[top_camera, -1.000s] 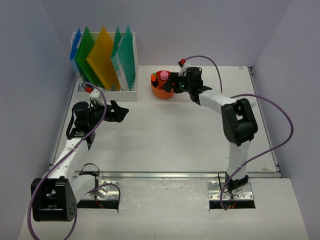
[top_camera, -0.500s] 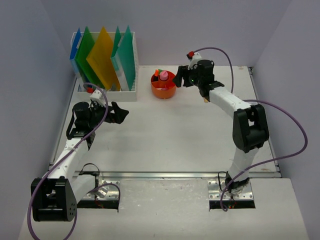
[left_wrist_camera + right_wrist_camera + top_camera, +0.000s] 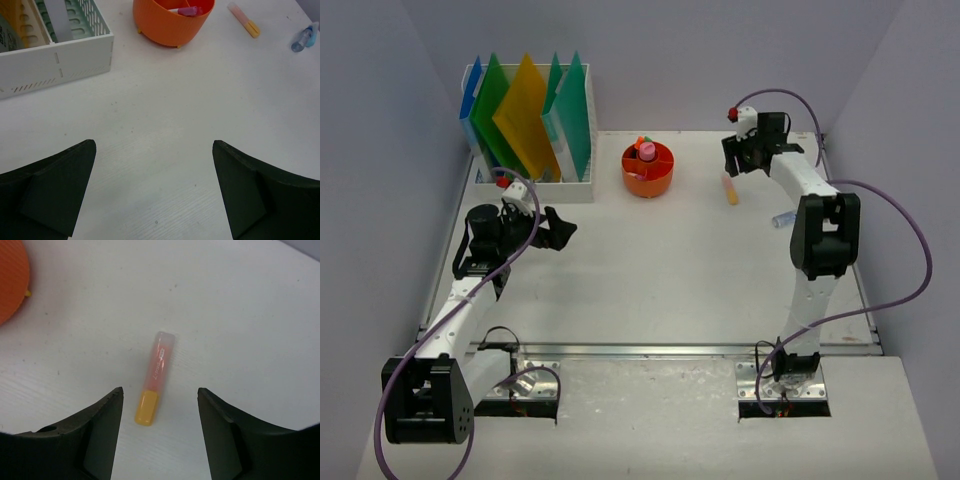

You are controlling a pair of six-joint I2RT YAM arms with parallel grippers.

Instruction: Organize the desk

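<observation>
Desk [image 3: 650, 280]: white slab filling middle of top view, long axis runs left-right. Metal rail [image 3: 670, 349] along near edge at bottom, lavender walls [image 3: 380, 150] on other three sides.

Left gripper [image 3: 564, 228] sits mid-left, jaws spread wide, nothing in them, aimed right over bare white. Plenty of open room centre and lower right.

Farther up: white file rack [image 3: 535, 188] upper left, orange cup [image 3: 648, 175] just right of it.

Right gripper [image 3: 160, 390] upper right, jaws apart, straddling pink highlighter [image 3: 155, 367], not touching it. Small blue-capped tube [image 3: 783, 217] near right edge.
</observation>
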